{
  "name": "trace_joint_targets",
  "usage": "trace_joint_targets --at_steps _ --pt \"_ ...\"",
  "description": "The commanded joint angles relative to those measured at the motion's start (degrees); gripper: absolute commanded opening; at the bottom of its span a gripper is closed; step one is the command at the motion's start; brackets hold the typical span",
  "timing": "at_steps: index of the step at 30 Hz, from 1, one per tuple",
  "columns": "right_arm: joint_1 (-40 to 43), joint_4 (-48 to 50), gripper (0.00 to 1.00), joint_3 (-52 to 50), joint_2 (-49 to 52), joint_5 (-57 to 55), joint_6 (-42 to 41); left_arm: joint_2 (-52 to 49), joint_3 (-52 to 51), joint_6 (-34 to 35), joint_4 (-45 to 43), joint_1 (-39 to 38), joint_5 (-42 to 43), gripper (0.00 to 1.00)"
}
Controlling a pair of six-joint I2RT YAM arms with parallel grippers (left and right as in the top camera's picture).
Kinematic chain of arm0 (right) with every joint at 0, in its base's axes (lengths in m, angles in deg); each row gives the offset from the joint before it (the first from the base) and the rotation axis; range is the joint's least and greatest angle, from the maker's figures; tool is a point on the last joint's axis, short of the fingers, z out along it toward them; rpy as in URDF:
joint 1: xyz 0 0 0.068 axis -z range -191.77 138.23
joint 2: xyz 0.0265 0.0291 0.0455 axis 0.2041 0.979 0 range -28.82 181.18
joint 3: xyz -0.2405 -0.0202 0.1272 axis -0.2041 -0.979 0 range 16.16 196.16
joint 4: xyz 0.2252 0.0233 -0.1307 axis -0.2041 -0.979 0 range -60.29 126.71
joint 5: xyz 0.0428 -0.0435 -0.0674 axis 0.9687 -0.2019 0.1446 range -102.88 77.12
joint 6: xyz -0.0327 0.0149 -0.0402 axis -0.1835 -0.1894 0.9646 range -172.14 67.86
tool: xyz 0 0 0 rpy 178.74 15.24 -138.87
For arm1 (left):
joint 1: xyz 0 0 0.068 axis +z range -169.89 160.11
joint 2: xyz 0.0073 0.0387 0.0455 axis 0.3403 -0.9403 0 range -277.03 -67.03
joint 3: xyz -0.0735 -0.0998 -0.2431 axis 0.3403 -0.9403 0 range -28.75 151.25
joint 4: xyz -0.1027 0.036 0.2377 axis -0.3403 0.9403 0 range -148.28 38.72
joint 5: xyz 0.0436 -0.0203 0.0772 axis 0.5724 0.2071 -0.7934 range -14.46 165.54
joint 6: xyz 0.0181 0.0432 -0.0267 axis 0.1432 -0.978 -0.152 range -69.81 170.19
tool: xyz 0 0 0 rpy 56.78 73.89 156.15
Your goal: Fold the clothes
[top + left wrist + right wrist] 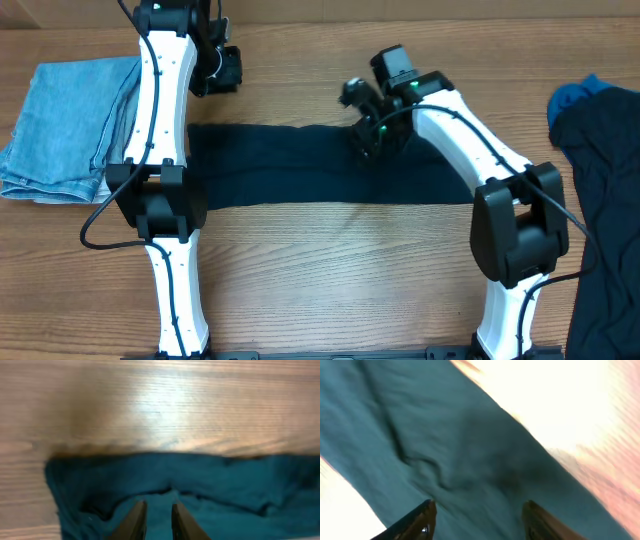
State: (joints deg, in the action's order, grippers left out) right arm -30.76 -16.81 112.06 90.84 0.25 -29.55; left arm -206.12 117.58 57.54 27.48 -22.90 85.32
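The clothes [290, 165] lie as a long dark navy strip across the middle of the table. My right gripper [372, 140] hovers over the strip's far edge, right of centre. In the right wrist view it [480, 505] stands open, wide apart, with only rumpled fabric [420, 425] below it. My left gripper [215, 72] hangs over bare wood just beyond the strip's far left corner. In the left wrist view it [159, 505] shows a narrow gap with nothing pinched, and the garment's corner [225, 485] lies beneath.
A folded light blue denim garment [65, 130] lies at the far left. A dark heap of cloth [600, 150] with a blue piece on top fills the right edge. Bare wooden table [330, 270] runs in front of the strip, between the arm bases.
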Motion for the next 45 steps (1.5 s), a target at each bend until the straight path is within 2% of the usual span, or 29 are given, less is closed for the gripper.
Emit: trace_joint_targets --at_steps 1,8,15,19,29,33,38,39,41,43,45 --pt "4.9 -2.4 0.57 1.2 0.0 -1.6 -10.9 -0.3 -4.2 -0.1 1.7 -0.8 3.4 0.20" --pt "16.2 -7.7 0.56 1.2 0.0 -1.8 -13.6 -0.3 -17.3 -0.1 0.9 -1.6 3.3 0.17" --pt "24.5 -11.1 0.56 0.9 0.0 -10.7 -18.3 -0.3 -23.7 -0.1 -0.5 -1.4 -1.4 0.18" --pt "27.8 -11.9 0.56 -0.2 0.0 -11.1 -18.4 -0.3 -23.9 -0.1 -1.1 -1.4 -1.4 0.21" --pt "29.9 -8.1 0.54 -3.7 0.1 -10.5 -19.9 -0.3 -23.9 -1.0 -1.4 -1.4 -1.4 0.21" --pt "29.9 -6.0 0.54 -5.2 0.1 -10.5 -26.8 -0.3 -23.9 -1.0 -1.4 -1.4 -1.4 0.21" --pt "29.9 -4.0 0.53 -7.4 0.1 -10.3 -27.6 -0.3 -23.9 -1.0 -1.4 -1.4 -1.4 0.21" --pt "29.9 -3.8 0.49 -7.4 0.1 -10.0 -27.6 -0.3 -23.9 -1.0 -1.4 -1.4 -1.4 0.21" --pt "29.9 -3.3 0.27 -7.4 0.1 -8.5 -27.6 -0.3 -23.9 -1.0 -1.4 -1.4 -1.4 0.21" --pt "29.9 -2.9 0.19 -7.4 0.1 -7.1 -27.5 -0.3 -23.9 -1.0 -1.4 -1.4 -1.4 0.21" --pt "29.9 -2.8 0.19 -7.4 0.1 -6.6 -27.6 -0.3 -23.9 -1.0 -1.4 -1.4 -1.4 0.21"
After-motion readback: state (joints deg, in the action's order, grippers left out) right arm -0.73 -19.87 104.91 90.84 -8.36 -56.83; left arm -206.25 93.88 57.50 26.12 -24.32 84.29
